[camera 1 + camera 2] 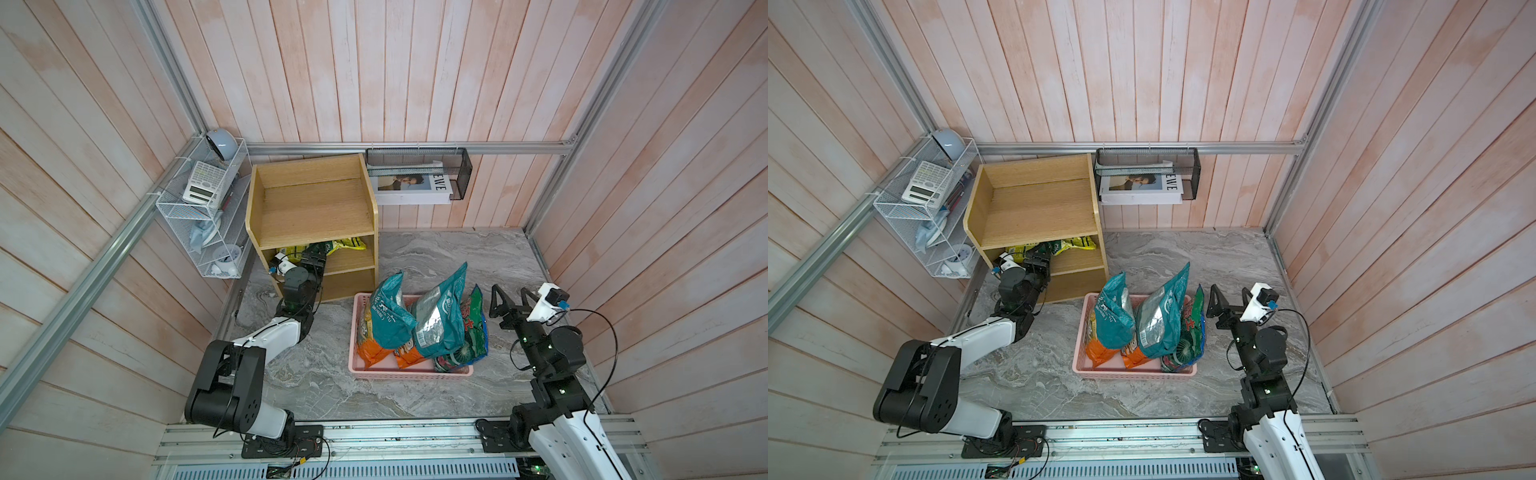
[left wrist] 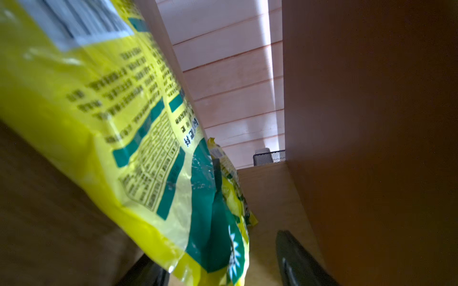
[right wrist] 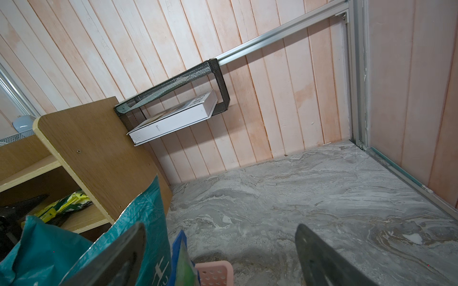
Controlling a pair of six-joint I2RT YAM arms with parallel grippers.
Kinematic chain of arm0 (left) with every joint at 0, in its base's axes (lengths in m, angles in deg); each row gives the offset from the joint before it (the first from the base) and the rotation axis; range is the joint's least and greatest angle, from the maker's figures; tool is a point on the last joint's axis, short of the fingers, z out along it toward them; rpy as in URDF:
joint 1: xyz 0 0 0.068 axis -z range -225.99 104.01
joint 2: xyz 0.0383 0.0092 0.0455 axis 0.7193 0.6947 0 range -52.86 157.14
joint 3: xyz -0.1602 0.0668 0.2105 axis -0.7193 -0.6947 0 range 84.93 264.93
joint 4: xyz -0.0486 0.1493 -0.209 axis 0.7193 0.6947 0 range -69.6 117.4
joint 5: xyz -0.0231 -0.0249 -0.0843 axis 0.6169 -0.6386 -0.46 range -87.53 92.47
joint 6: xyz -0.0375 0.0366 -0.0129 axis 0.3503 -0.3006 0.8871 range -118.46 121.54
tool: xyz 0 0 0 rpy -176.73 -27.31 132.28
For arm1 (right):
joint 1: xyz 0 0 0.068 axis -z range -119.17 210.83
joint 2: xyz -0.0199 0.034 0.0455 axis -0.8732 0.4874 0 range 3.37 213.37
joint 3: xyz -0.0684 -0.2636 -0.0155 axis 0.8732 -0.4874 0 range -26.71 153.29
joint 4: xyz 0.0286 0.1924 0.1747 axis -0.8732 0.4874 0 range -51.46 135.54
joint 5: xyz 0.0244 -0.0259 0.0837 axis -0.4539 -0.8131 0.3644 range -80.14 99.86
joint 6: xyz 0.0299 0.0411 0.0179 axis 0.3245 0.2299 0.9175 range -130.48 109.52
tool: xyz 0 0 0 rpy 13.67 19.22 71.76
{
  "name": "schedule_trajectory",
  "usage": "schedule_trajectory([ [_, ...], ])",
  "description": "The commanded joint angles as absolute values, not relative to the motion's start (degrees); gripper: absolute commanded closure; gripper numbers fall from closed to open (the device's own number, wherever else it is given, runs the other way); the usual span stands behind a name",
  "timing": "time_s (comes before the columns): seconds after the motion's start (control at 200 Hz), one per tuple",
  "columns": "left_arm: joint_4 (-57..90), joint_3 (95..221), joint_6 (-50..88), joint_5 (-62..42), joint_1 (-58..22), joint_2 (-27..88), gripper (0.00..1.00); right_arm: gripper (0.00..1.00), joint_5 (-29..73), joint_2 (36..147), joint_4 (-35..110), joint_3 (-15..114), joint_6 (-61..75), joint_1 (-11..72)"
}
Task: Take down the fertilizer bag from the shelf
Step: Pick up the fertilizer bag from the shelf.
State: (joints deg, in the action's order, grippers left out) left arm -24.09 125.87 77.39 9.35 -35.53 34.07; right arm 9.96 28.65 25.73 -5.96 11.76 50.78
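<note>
The light-wood shelf (image 1: 311,203) (image 1: 1034,208) stands at the back left of the marble table. On its middle tier lies the yellow and green fertilizer bag (image 1: 349,244) (image 1: 1077,243) (image 2: 111,111) (image 3: 67,203). My left gripper (image 1: 316,259) (image 1: 1040,259) (image 2: 215,247) reaches into that tier, open. The bag's near corner hangs between its fingers, with a gap to one finger (image 2: 297,260). My right gripper (image 1: 509,291) (image 1: 1229,289) (image 3: 220,226) hovers open and empty to the right of the pink basket.
A pink basket (image 1: 409,374) (image 1: 1133,372) in mid-table holds several upright bags, two of them teal (image 1: 390,316). A white wire rack (image 1: 199,208) hangs left of the shelf. A black mesh basket (image 1: 417,170) with a book hangs on the back wall.
</note>
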Motion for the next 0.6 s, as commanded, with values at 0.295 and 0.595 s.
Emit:
schedule_trajectory([
  [0.295,-21.05,127.2,77.74,10.24,-36.9,36.73,1.0,0.02,10.64,28.44,25.23,-5.62,10.88,50.59],
  [0.595,-10.15,124.69,73.94,13.25,-36.87,22.15,1.0,0.02,10.65,28.49,25.18,-5.62,10.88,50.61],
])
